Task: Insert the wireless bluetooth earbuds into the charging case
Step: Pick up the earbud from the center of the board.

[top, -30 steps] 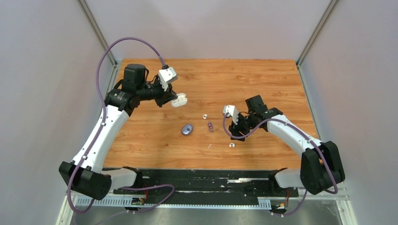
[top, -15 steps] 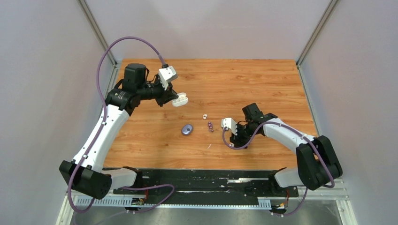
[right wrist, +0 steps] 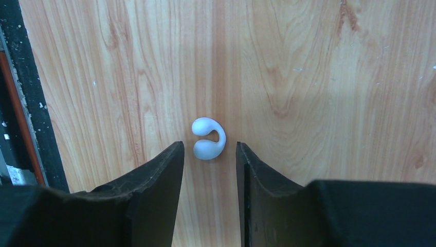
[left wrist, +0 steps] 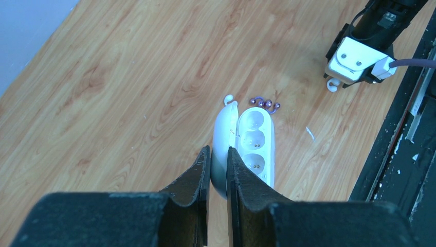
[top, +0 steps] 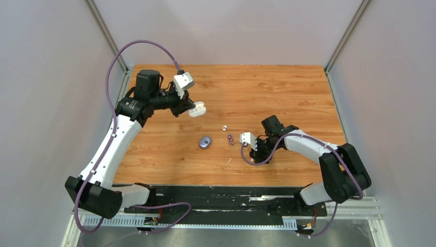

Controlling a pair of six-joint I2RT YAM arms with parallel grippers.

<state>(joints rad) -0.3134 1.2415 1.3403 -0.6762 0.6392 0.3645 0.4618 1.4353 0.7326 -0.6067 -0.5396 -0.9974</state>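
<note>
At the far left, the left gripper [left wrist: 218,154] holds the white charging case [left wrist: 255,146] up off the table [top: 288,87], its fingers narrow and pinched on the opened lid. The left wrist view looks straight into the case's tray, and its wells are bare. Right of it and nearer, a purple case [top: 205,142] lies on the wood and looks closed. Next come one white earbud [top: 224,127] and, just nearer, the two purple earbuds [top: 230,138] side by side. Right again, near the front edge, the right gripper [right wrist: 209,155] reaches down over a second white earbud [right wrist: 206,149]. Its fingers stand moderately apart on either side of this bud, with wood showing in both gaps, so nothing is gripped yet.

By my reading the task has barely started. All four buds lie loose on the table, none is seated, and every pick and insertion is left.

The top view alone shows the purple case and the whole layout, but the arm hides the bud under the right gripper. Only the right wrist view shows that bud's place between the fingers. Only the left wrist view shows the empty wells.
</note>
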